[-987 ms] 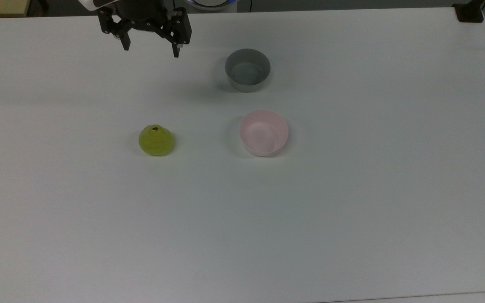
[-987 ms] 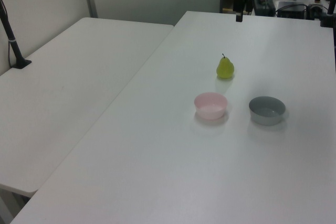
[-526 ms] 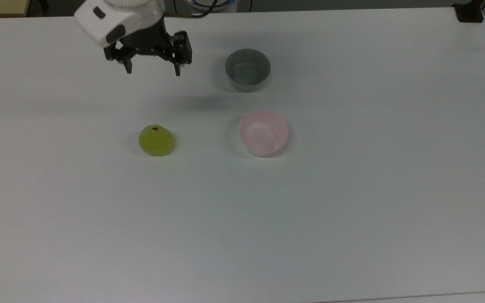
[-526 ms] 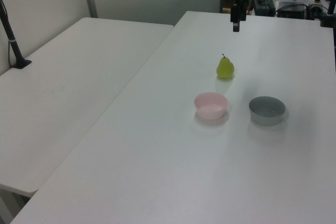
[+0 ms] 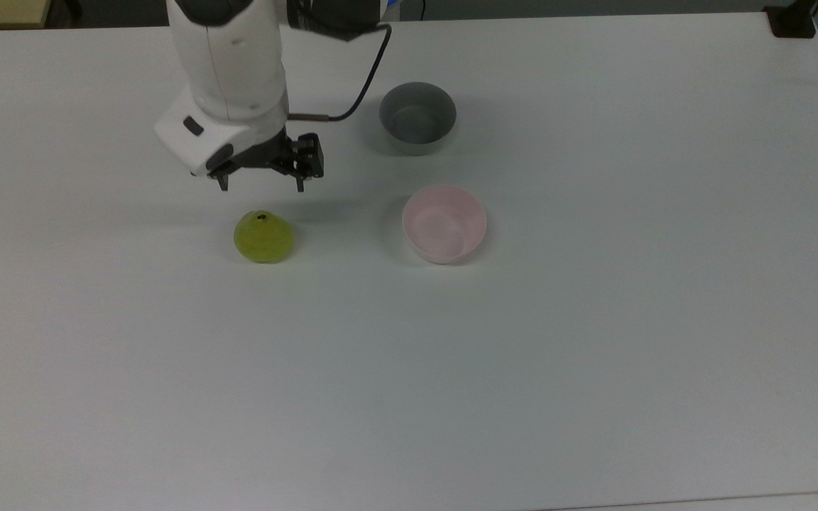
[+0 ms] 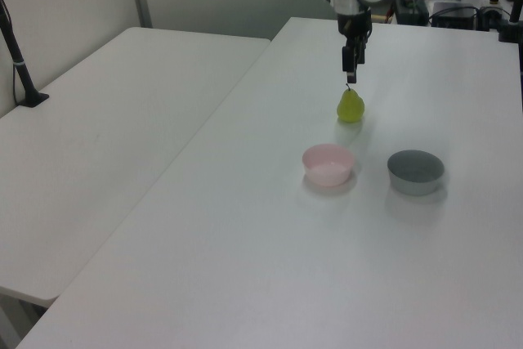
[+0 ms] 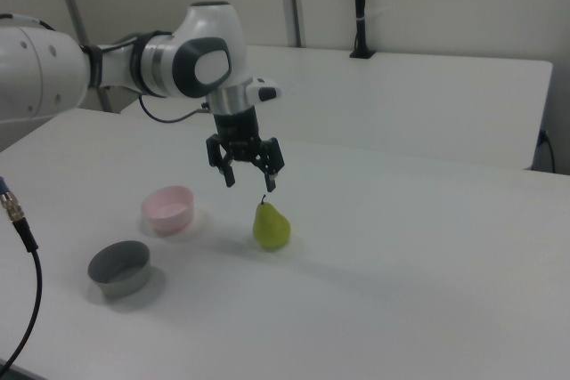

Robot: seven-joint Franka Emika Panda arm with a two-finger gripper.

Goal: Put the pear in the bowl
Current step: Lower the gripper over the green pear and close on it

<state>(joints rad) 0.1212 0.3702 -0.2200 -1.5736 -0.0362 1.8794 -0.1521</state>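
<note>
One pear (image 7: pixel 271 225) stands upright on the table (image 5: pixel 593 355), well apart from the pink bowl (image 5: pixel 444 223). It looks light, hard and smooth, likely slippery; the wide lower belly offers the surest hold. The gripper (image 7: pixel 248 181), fingers spread, hangs just above its stem, having come down from the table's far edge.

We count one pear (image 5: pixel 263 238) on the counter (image 5: pixel 593 355). We count two small bowls: one pink bowl (image 5: pixel 444 223) and one grey bowl (image 5: pixel 417 118). We also count one robot arm (image 5: pixel 228 78) and a second counter (image 6: pixel 106 128) alongside.
</note>
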